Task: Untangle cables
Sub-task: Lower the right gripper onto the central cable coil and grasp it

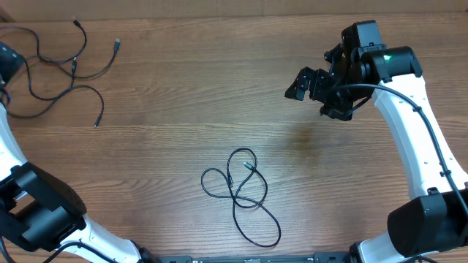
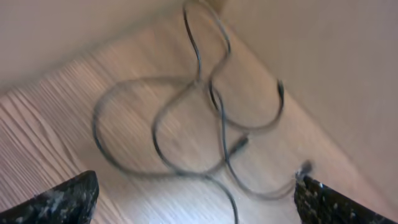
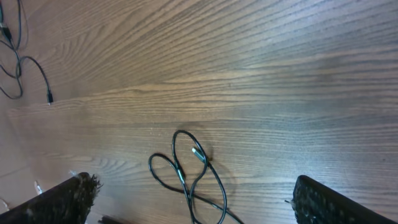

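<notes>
One thin black cable (image 1: 238,196) lies in tangled loops at the table's front centre, and its silvery plug tip (image 3: 198,154) shows in the right wrist view. Other black cables (image 1: 74,64) lie in loose loops at the far left corner. They appear blurred in the left wrist view (image 2: 211,93). My left gripper (image 2: 196,180) is open and empty high above those corner cables. It sits at the overhead view's left edge (image 1: 6,64). My right gripper (image 1: 311,86) is open and empty, raised at the far right, well away from the centre cable (image 3: 186,180).
The wooden table (image 1: 183,109) ends at its far left corner, right by the corner cables. The white right arm (image 1: 417,124) runs along the right side. The left arm's black base (image 1: 36,208) stands at the front left.
</notes>
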